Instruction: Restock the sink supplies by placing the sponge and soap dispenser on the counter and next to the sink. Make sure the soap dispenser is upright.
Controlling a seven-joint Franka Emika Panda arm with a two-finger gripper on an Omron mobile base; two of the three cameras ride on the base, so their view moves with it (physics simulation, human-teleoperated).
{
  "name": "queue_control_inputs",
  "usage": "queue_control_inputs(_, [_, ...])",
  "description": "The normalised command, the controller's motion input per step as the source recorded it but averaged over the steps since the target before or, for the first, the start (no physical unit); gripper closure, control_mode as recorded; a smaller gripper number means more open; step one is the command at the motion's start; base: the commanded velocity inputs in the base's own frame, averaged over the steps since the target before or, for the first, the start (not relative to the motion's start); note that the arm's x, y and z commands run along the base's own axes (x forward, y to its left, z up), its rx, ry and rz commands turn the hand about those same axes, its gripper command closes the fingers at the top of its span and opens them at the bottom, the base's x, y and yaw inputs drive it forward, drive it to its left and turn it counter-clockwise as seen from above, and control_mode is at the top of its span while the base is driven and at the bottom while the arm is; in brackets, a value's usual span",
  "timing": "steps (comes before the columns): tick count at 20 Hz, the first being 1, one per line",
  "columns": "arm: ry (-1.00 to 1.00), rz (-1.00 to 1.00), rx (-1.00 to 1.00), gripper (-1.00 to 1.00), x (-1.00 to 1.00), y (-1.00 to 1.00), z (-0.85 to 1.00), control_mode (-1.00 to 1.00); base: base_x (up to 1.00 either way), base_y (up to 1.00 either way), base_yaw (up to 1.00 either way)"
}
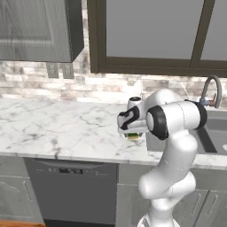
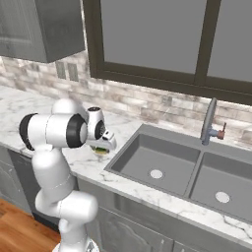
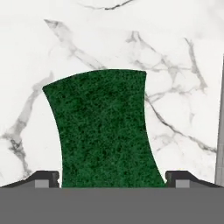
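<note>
The sponge [image 3: 105, 127] shows its dark green top between my two fingertips in the hand view. Both fingertips [image 3: 46, 177] press against its sides. In the base views my gripper [image 1: 133, 132] [image 2: 103, 145] points down over the white marble counter [image 1: 53, 124] [image 2: 19, 106]. The sponge [image 1: 133, 136] [image 2: 102, 150] sits at counter level under it, green over yellow. It lies just left of the grey double sink [image 1: 213, 133] [image 2: 142, 132], close to the rim. My gripper [image 3: 112, 177] is shut on the sponge.
A curved grey faucet [image 1: 213, 91] [image 2: 210, 118] with a red handle stands behind the sink. A grey wall cabinet [image 1: 40, 31] hangs at the upper left. A dishwasher front [image 1: 71, 186] sits below the counter. A window [image 2: 152, 34] spans the wall above the sink.
</note>
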Motion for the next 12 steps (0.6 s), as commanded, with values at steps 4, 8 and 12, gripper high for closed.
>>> queue_control_inputs(4, [-0.11,0.0,0.0,-1.0,-0.48,-0.05,0.71,-1.0,0.0,0.0,0.0])
queue_control_inputs(8, [-0.17,0.0,0.0,-1.0,-0.66,0.0,0.83,-1.0,0.0,0.0,0.0])
queue_control_inputs(12, [-0.21,0.01,0.0,-1.0,-0.98,0.0,0.67,-1.0,0.0,0.0,0.0])
